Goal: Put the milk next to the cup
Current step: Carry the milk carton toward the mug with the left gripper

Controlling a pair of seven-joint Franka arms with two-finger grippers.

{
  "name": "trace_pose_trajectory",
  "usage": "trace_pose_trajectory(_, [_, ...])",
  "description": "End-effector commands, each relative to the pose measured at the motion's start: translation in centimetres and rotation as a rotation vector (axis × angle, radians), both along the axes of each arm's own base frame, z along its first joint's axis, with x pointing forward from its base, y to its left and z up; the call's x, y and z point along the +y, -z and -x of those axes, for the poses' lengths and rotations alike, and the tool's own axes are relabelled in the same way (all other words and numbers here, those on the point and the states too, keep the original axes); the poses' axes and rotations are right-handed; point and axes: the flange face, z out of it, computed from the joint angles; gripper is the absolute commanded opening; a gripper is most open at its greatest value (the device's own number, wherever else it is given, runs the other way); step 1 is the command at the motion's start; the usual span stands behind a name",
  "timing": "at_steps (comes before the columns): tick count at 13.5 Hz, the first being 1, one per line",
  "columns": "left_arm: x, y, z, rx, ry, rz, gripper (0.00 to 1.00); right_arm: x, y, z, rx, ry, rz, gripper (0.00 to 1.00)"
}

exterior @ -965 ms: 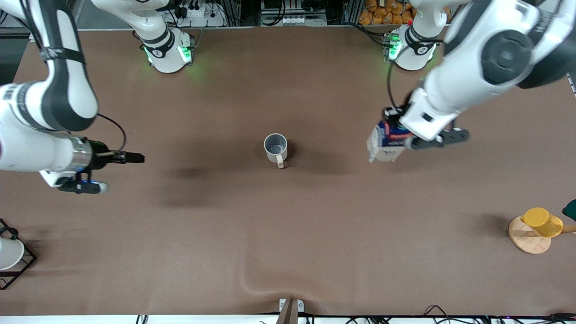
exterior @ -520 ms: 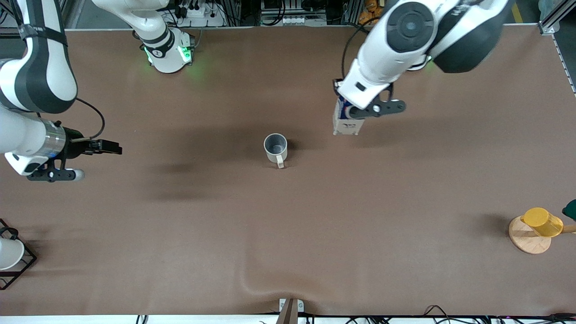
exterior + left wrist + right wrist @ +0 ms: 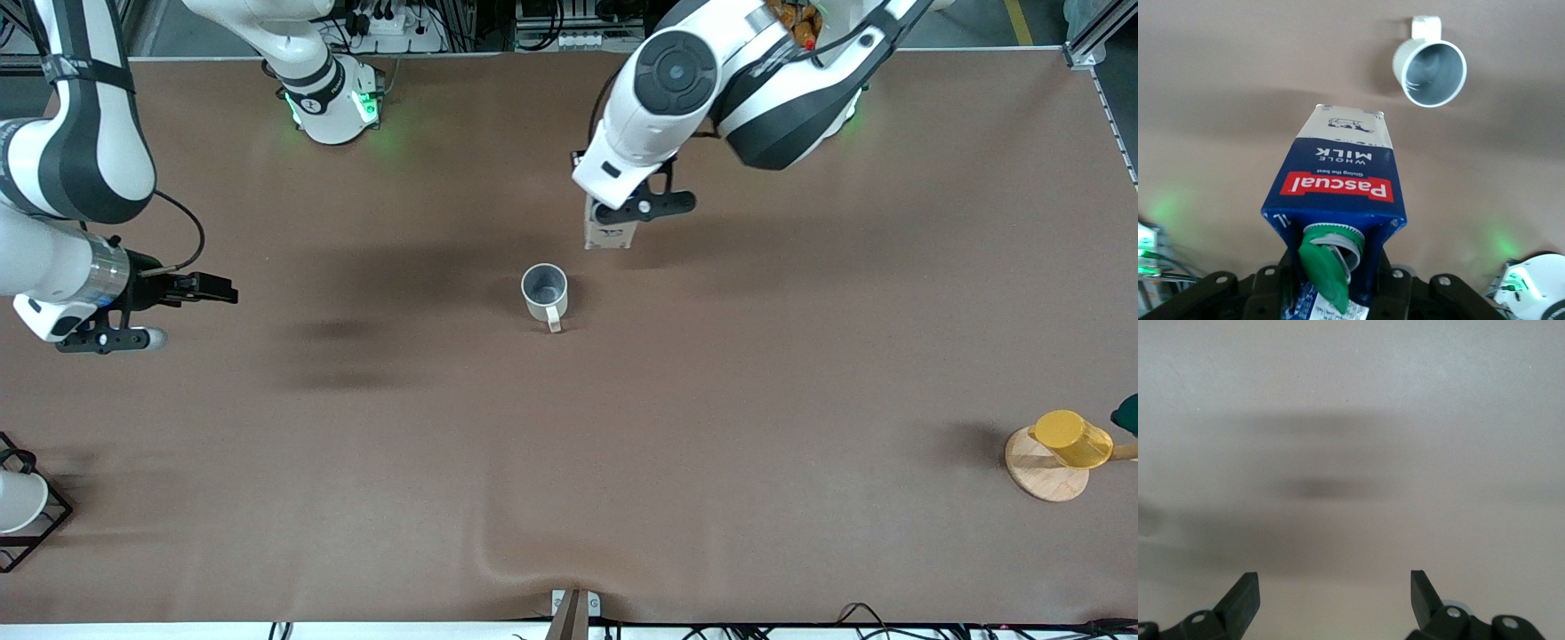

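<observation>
The milk (image 3: 610,235) is a dark blue carton with a white panel, a red label and an open green cap (image 3: 1328,270). My left gripper (image 3: 615,216) is shut on it and holds it in the air over the bare brown table close to the cup. The cup (image 3: 544,291) is an off-white mug with a grey inside. It stands upright mid-table with its handle toward the front camera. In the left wrist view the carton (image 3: 1338,177) fills the middle and the cup (image 3: 1431,64) shows past it. My right gripper (image 3: 216,289) is open and empty over the right arm's end of the table (image 3: 1333,587).
A yellow cup (image 3: 1071,438) lies on a round wooden stand (image 3: 1040,476) at the left arm's end, near the front camera. A white cup (image 3: 16,500) sits in a black wire rack (image 3: 53,511) at the right arm's end. The tablecloth has a wrinkle (image 3: 498,556) near the front edge.
My left gripper has carried the milk from the left arm's end of the table to a spot close to the cup. My right gripper has drawn back toward its own end.
</observation>
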Motion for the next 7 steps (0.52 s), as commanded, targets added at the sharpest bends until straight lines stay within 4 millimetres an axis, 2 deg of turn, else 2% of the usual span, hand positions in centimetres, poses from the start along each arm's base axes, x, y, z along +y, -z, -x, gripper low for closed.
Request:
trace_pose_trajectory(1, [-3.0,2.2,0.7,0.009,-0.036,0.016,0.00,-1.6,0.2,1.1,-0.016,-0.025,0.002,1.00])
trace_pose_trajectory(3, [-5.5,4.6,2.1,-0.002,-0.037,-0.006,0.00,-3.3,2.1,1.7,-0.041,-0.044,-0.003,1.00])
trace_pose_trajectory(7, [-8.4,8.9,3.7,-0.028,-0.062,-0.050,0.00,-3.7,2.5,1.9,-0.045,-0.050,-0.006,1.00])
